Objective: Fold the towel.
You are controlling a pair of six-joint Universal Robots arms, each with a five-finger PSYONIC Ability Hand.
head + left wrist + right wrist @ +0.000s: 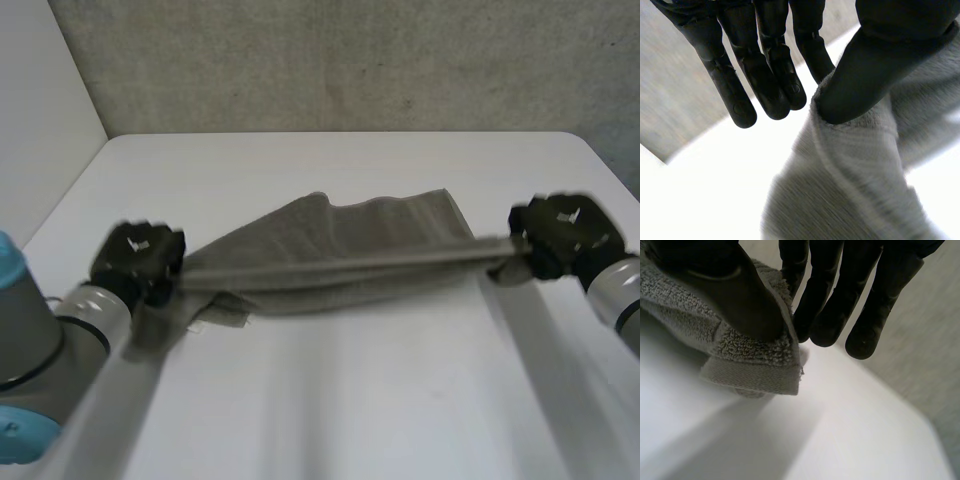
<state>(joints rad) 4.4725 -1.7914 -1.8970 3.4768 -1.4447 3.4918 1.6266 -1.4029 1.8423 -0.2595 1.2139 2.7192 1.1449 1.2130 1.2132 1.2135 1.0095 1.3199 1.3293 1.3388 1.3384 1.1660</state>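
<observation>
**Towel stretched between both hands over the table**

Head view. Take the middle of the white table (350, 400) as the centre of your clock, with 12 o'clock at the grey wall (350, 60). The grey towel (330, 250) lies just past the centre toward 12 o'clock and runs lengthwise from 9 to 3 o'clock. Its near long edge is pulled into a straight, taut band between the two hands. The rest of the cloth spreads toward 12 o'clock in soft ripples. You will find the left hand (140, 255) at the towel's 9 o'clock end and the right hand (565, 235) at its 3 o'clock end. A loose piece of cloth hangs toward 6 o'clock just beside the left hand.

Left wrist view. The left hand (765, 65) grips the towel (855, 170): its thumb (865, 75) presses on a rolled edge of the cloth against the finger behind it, while the other fingers (740, 105) hang straight and free of the cloth. Beyond the thumb the towel falls away toward the table (715, 200).

Right wrist view. The right hand (850, 290) pinches a hemmed corner of the towel (750, 355) under its thumb (740, 295). Note that the outer fingers (865, 335) are extended beside the corner and touch no cloth. The corner hangs clear above the table (840, 430).
</observation>
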